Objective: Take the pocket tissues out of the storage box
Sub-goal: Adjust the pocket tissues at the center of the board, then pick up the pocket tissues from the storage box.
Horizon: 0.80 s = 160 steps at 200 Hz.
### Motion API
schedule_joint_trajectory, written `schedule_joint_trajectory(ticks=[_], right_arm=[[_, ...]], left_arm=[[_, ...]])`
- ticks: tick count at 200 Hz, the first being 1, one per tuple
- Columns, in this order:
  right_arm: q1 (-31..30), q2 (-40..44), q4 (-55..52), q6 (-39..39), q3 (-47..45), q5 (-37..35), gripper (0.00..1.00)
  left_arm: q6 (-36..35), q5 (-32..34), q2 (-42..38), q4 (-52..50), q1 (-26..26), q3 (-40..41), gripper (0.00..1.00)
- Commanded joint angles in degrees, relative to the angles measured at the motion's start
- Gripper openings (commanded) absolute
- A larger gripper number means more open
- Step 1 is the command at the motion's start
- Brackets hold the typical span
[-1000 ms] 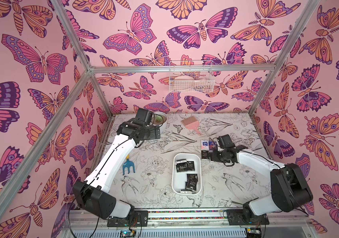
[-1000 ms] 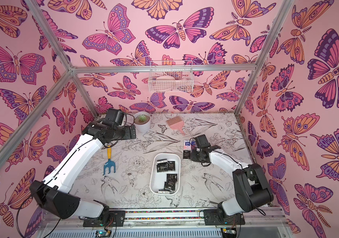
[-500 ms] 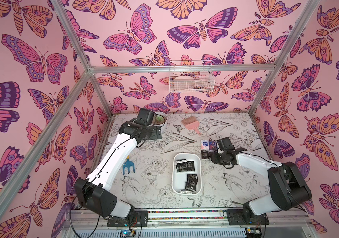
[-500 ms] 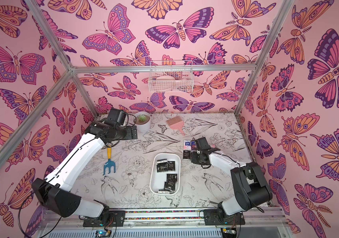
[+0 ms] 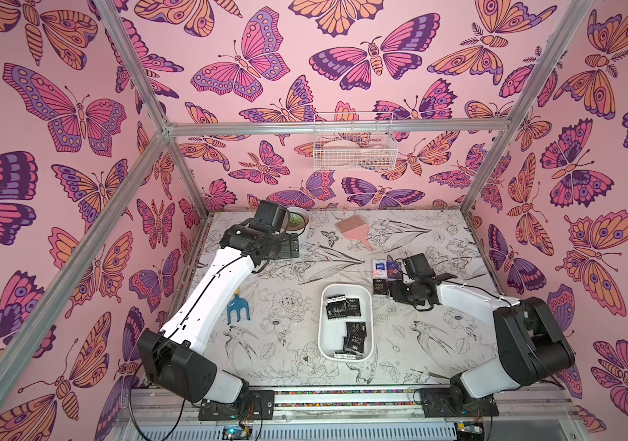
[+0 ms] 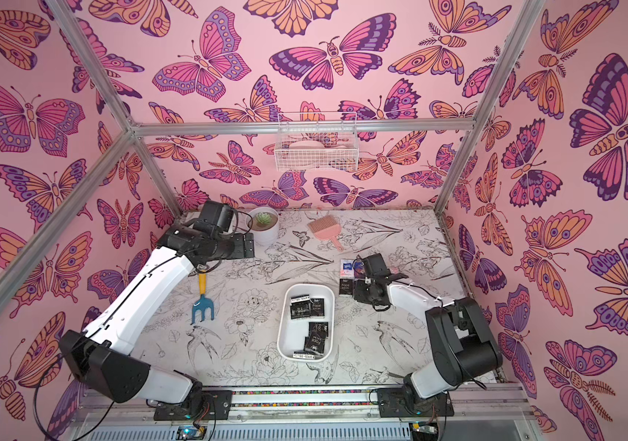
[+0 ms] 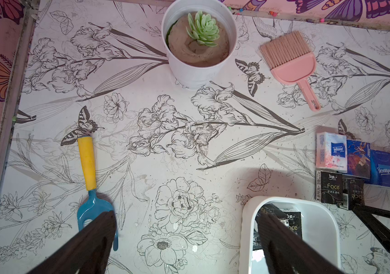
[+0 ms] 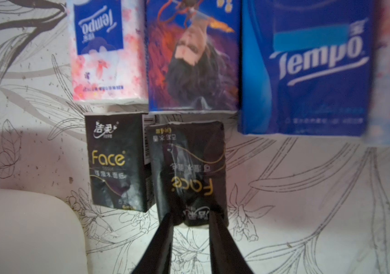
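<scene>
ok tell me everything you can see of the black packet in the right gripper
The black packet is a small flat rectangle in glossy soft wrap, with gold "Face" lettering and a gold curve. The right gripper is shut on one short end, where the wrap puckers. It is outside the storage box, close beside a second black Face packet, short of a row of blue and white packets. Whether it is lifted is unclear.

**Shiny film, smooth plastic, bare metal**

The pocket tissues (image 7: 331,151) wear thin glossy film; the black Face packet (image 8: 189,166) shows it crumpled and creased. The storage box (image 5: 332,336) is smooth white plastic with a soft sheen. The brush (image 7: 293,68) is matt pink plastic. The rake (image 7: 88,170) has a glossy blue head. The frame bars (image 5: 251,129) are dull metal; the table (image 7: 189,154) looks matt, speckled.
</scene>
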<state>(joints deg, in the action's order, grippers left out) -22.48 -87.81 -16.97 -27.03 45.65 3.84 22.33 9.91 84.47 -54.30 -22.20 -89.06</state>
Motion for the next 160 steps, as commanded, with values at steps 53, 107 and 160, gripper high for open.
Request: schedule_joint_trajectory(ticks=[53, 107, 160], right_arm=[[0.3, 5.1, -2.8, 0.3, 3.0, 1.2, 0.32], [-6.4, 8.5, -5.9, 11.3, 7.4, 6.5, 0.43], [-22.7, 3.4, -4.0, 35.0, 13.4, 0.7, 0.54]], left_arm=[[-0.4, 0.5, -0.6, -1.3, -0.3, -0.2, 1.0], [-0.2, 0.0, 0.0, -1.2, -0.3, -0.3, 1.0], [0.1, -0.3, 0.6, -1.3, -1.2, -0.2, 1.0]])
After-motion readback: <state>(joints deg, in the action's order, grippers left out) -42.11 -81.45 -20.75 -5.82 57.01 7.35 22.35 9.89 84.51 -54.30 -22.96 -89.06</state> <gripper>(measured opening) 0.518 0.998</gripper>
